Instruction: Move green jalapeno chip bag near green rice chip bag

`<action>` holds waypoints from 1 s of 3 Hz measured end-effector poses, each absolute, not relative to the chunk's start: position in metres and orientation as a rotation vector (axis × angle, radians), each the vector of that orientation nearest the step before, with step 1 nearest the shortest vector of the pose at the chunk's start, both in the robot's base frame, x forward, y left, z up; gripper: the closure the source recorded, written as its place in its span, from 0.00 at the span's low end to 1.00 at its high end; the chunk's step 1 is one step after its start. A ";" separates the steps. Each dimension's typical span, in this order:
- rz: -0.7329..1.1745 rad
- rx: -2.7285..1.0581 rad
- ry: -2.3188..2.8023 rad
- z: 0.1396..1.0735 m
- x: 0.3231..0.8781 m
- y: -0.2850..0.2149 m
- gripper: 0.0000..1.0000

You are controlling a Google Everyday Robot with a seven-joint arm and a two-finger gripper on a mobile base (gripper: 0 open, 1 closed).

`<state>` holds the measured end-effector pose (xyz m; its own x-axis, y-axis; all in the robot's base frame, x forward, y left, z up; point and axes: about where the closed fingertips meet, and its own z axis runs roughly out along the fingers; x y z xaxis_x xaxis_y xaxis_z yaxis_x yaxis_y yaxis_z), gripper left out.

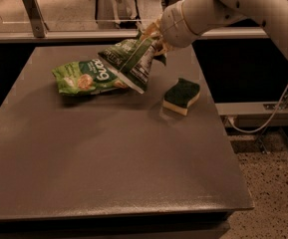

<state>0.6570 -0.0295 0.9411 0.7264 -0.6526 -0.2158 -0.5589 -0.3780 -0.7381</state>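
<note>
Pincer point(155, 35) clenched on the upper end of the green jalapeno chip bag point(129, 61), holding it off the table point(108, 158) over the far middle of the top, close to the far edge. The bag hangs tilted, its white nutrition panel facing the camera and its lower corner slanting down to the left. That corner overlaps the right end of the green rice chip bag point(86, 77) in this view; whether the two touch cannot be told. The rice chip bag lies flat on the far left part of the table, its "dang" patch upward.

A sponge point(182, 95), dark green on top and pale underneath, lies on the table to the right of the hanging bag and apart from it, between the bags and the right edge. The white arm point(223, 6) reaches in from the upper right, above the sponge.

Behind the far edge runs a pale rail point(73, 35) with an upright metal post point(32, 11) at the left. A cable point(283, 103) hangs off the right side above the speckled floor. Bare tabletop spreads wide from the bags toward the near edge and both near corners.
</note>
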 end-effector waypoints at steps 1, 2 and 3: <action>-0.119 -2.046 0.888 0.943 0.660 -0.012 1.00; -0.094 -2.032 0.881 0.934 0.664 0.002 1.00; -0.077 -2.041 0.890 0.921 0.666 0.009 0.82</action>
